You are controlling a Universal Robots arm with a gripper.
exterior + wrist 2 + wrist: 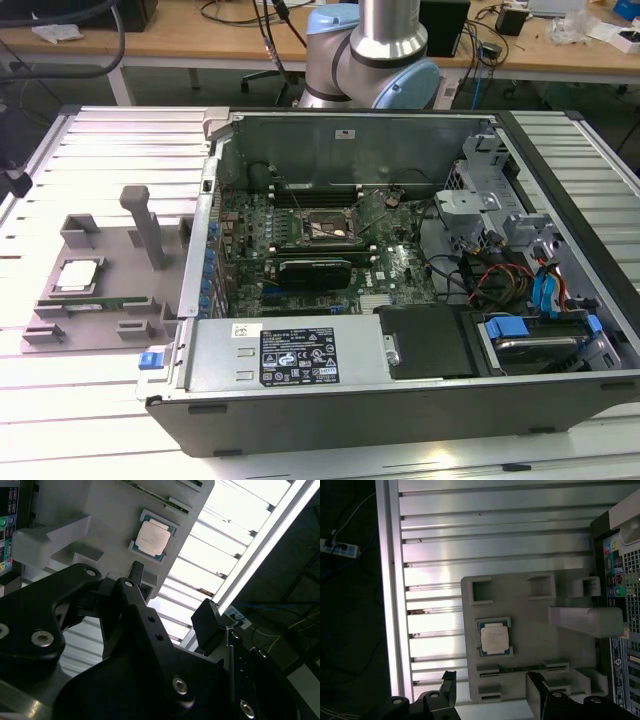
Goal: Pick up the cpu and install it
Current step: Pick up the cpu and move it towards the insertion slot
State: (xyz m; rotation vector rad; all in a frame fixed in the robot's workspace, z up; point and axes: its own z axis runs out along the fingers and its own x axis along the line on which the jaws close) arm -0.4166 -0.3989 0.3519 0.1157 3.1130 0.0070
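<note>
The cpu (78, 275) is a small square chip with a silver-grey top. It lies flat in a recess of the grey holder (120, 255), on the slatted table at the exterior view's left. Both wrist views look down on the cpu (495, 637) (152, 537) from well above. My gripper (492, 685) is open, its two dark fingers (449, 682) spread wide and nothing between them. It hangs above the holder (535, 605) and clear of the chip. The gripper's black body (125, 655) fills the near part of the second wrist view.
An open computer case (300, 400) lies at the exterior view's middle and right, with the motherboard and its black socket frame (322, 228) inside. A tall grey post (145, 225) rises from the holder, and a long memory stick (100, 303) lies along its near side.
</note>
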